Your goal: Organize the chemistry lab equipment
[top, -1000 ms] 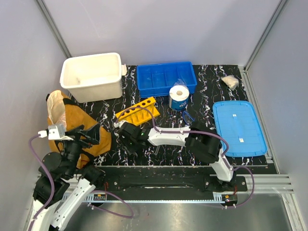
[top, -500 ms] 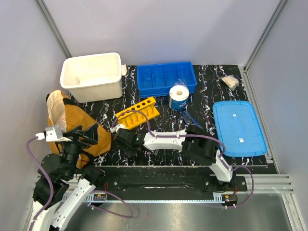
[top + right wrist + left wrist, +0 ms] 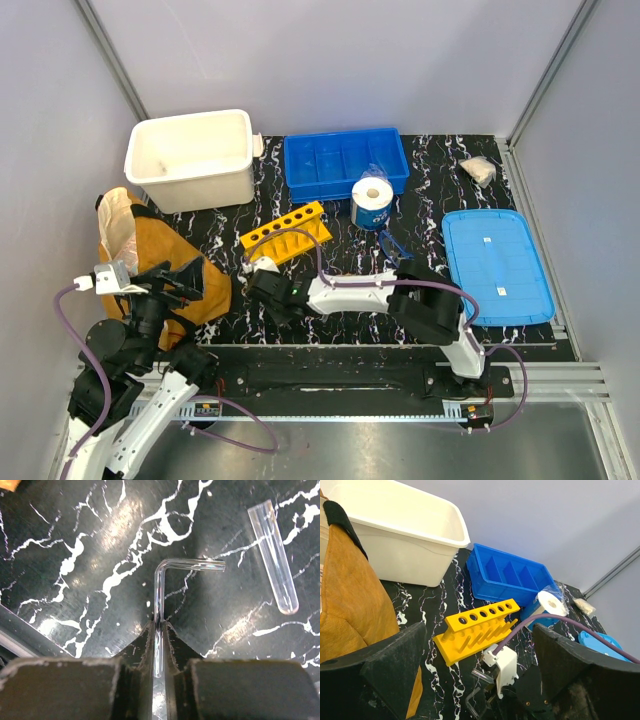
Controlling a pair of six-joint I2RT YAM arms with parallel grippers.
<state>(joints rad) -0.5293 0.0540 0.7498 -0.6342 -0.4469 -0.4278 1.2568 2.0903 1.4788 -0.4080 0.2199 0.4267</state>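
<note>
Right tool [image 3: 159, 626] pinches a bent glass tube [image 3: 161, 587], its lower end hidden inside the grip; left tool [image 3: 480, 650] gapes.

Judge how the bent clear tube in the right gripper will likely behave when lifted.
The bent tube looks like thin glass: probably stiff, light, fragile under a hard squeeze. Its smooth stem, pinched in the right gripper, may slip or swivel. Its elbow should stop it rolling.
</note>
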